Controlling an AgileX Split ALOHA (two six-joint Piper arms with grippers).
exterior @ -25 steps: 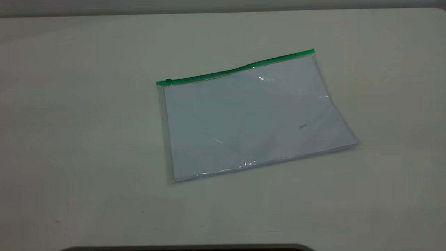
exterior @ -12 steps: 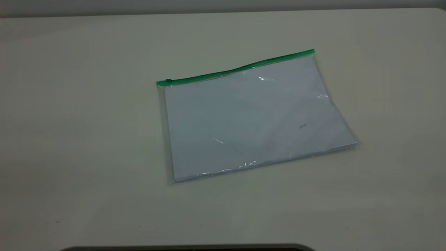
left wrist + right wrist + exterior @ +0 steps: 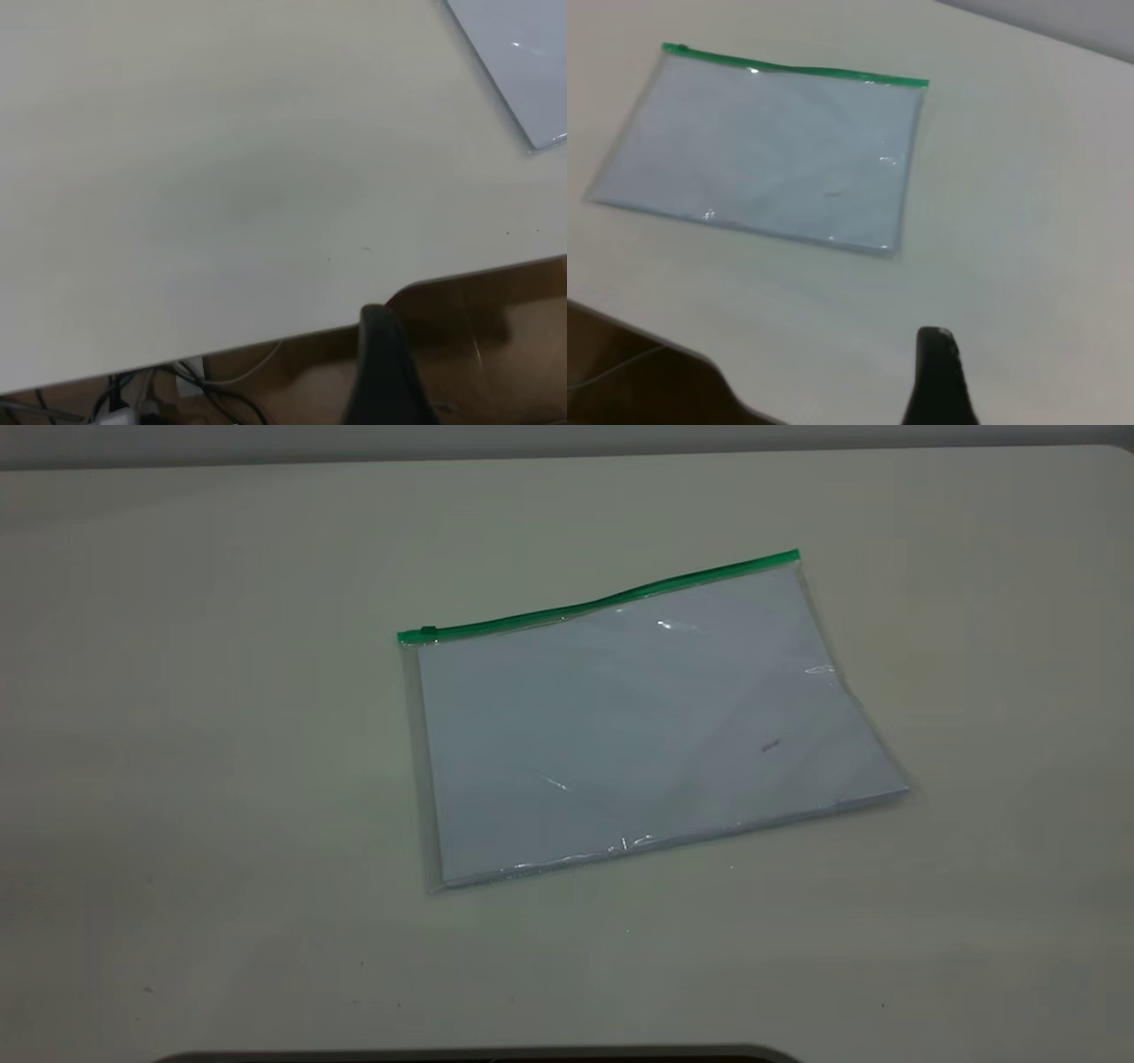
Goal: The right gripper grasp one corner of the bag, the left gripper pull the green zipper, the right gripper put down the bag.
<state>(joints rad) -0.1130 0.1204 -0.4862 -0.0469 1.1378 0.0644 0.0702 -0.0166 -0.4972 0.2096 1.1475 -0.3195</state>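
The bag (image 3: pixel 638 726), a clear pouch with white paper inside, lies flat on the table, a little right of the middle. The green zipper (image 3: pixel 602 602) runs along its far edge, with the small slider tab (image 3: pixel 428 631) at the left end. Neither gripper appears in the exterior view. In the left wrist view the left gripper (image 3: pixel 383 367) hangs over the table's front edge, well clear of the bag's corner (image 3: pixel 523 53). In the right wrist view the right gripper (image 3: pixel 937 376) hovers above bare table, apart from the bag (image 3: pixel 762 150) and its green zipper (image 3: pixel 797 68).
The pale table (image 3: pixel 177 779) spreads wide on all sides of the bag. A dark curved cut-out (image 3: pixel 478 1056) marks its front edge. Cables (image 3: pixel 177 398) hang below the table's edge in the left wrist view.
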